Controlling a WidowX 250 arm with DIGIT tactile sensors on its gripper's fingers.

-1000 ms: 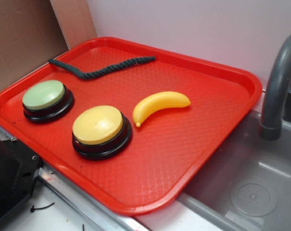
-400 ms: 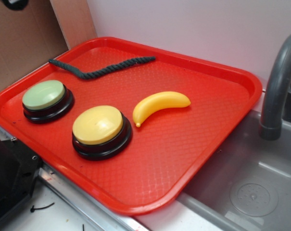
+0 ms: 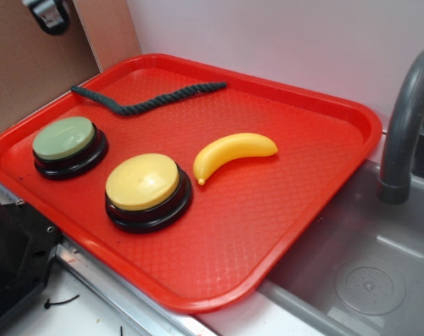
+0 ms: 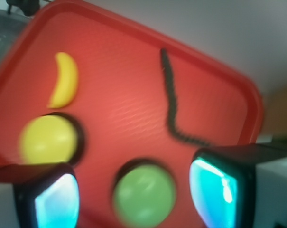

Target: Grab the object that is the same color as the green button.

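I see the claw (image 4: 134, 190) high above the red tray (image 3: 324, 203), and it holds nothing. In the wrist view the two fingers (image 4: 50, 199) stand wide apart, with the green button (image 4: 144, 195) showing between them. In the outside view only a small dark part of the claw (image 3: 49, 14) shows at the top left corner.

The thing I must take is the dark green rope (image 3: 145, 102). It lies flat at the far left part of the tray, near the rim, with a bend in it. It is behind the green button (image 3: 64, 137) and well apart from the banana (image 3: 229, 152).

To do this step well, I think I should bring the claw over the long straight part of the rope, away from the tray rim, and turn the wrist so that the fingers close across the rope and not along it. The rope is thin and low, so I judge that the fingers must go down almost to the tray floor before they close. The wrist picture is blurred, so I would line up slowly.

I count one rope, one banana, two buttons (one green, one yellow (image 3: 142, 182)) and one tray. Beside the tray there is one grey sink (image 3: 366, 280) with one tap (image 3: 406, 119).
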